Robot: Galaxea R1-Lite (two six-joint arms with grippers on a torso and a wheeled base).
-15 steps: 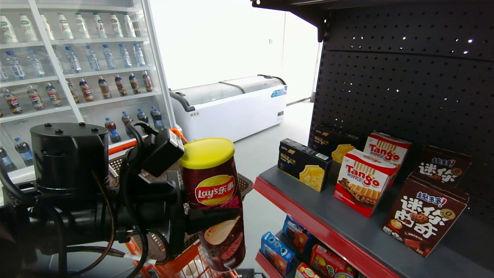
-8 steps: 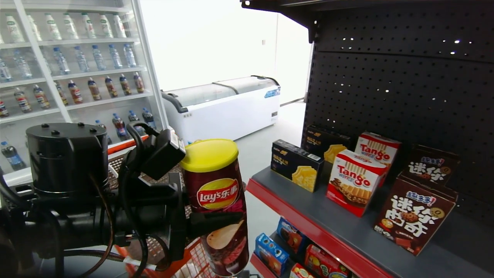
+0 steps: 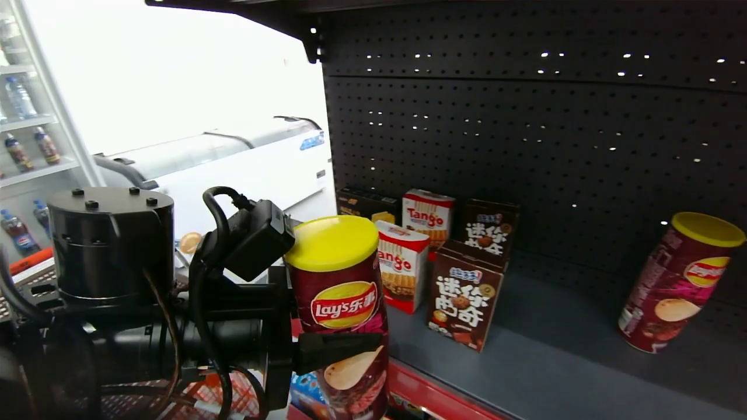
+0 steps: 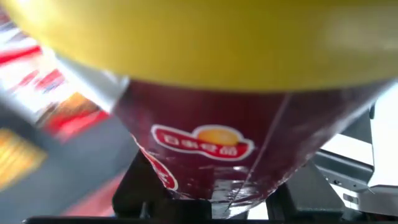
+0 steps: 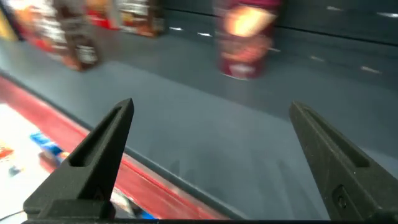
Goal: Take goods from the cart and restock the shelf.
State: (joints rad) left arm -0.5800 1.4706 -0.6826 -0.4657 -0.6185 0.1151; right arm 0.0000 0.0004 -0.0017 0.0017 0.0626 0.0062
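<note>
A dark red chip can with a yellow lid [image 3: 341, 291] stands upright in my left gripper [image 3: 338, 344], which is shut on its lower body, just in front of the shelf's red front edge. In the left wrist view the same can [image 4: 211, 143] sits between the jaws of the left gripper [image 4: 217, 202]. A second, matching chip can [image 3: 677, 283] stands on the grey shelf deck [image 3: 554, 350] at the right. My right gripper [image 5: 214, 162] hovers open above the deck, facing that can [image 5: 245, 37].
Wafer boxes [image 3: 402, 265] and brown cookie boxes [image 3: 464, 303] stand on the shelf's left part, against the black pegboard [image 3: 525, 128]. The deck between boxes and second can is bare. An orange cart [image 3: 26, 261] is at lower left; a chest freezer [image 3: 233, 169] lies behind.
The head camera has swung right, so the second can has come into the picture. The left gripper keeps the can in the same hold.
</note>
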